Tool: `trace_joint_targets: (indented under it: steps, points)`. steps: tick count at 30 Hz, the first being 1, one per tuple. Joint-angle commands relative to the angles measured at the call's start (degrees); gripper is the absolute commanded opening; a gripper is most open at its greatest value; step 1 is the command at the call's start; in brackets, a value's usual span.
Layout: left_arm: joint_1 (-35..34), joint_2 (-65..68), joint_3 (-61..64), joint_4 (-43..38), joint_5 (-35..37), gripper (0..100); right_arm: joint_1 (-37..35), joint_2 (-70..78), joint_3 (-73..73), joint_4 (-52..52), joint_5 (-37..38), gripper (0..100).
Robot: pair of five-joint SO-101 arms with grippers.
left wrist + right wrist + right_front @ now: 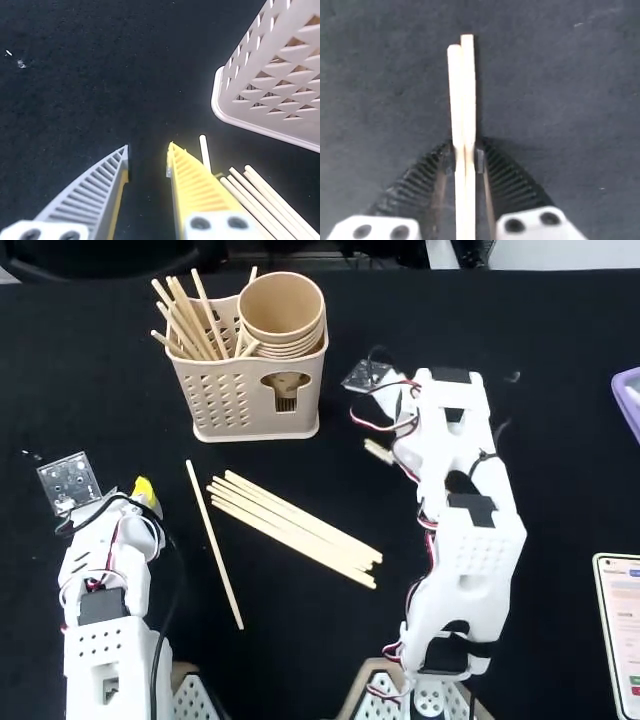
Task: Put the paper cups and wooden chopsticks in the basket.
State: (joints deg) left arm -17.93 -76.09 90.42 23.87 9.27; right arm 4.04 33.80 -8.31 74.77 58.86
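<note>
From the high view, the beige basket (258,390) stands at the far side of the black worktop (100,370). A stack of paper cups (282,312) sits in its right compartment, and a bunch of chopsticks (185,310) leans out of its left one. Nearer the arms, a loose bundle of chopsticks (295,528) lies diagonally on the worktop, with a single chopstick (213,543) just beside it on the left. The left end effector (140,490) sits low at the left, well apart from the basket. The right end effector (392,445) is to the right of the basket, with a short wooden end poking out of it. A purple object (628,400) and a phone-like screen (620,630) lie at the right edge.

In the left wrist view, the left end effector (147,147) is narrowly parted, with nothing between its grey and yellow fingers. The basket (270,90) is near it and the loose bundle (260,195) lies beside the yellow finger.

In the right wrist view, the right end effector (465,150) is clamped on a pair of chopsticks (462,95) down at the worktop.
</note>
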Motion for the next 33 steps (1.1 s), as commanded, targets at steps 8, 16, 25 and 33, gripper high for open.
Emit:
trace_joint_targets:
  steps: [8,16,25,33]
  points:
    - [0.2,-0.9,-0.6,-1.4,-0.4,13,1.0,-25.7,14.8,2.4,0.8,1.1]
    - [0.2,-0.9,-0.6,-1.4,-0.4,13,0.1,-53.5,30.2,1.2,-2.3,1.1]
    - [0.3,-0.9,-0.5,-1.4,-0.4,13,-19.4,-82.1,34.2,-1.0,-27.3,1.1]
    - [0.3,-0.9,-0.5,-1.4,-0.4,13,-37.3,-87.6,31.9,-25.4,-45.7,1.1]
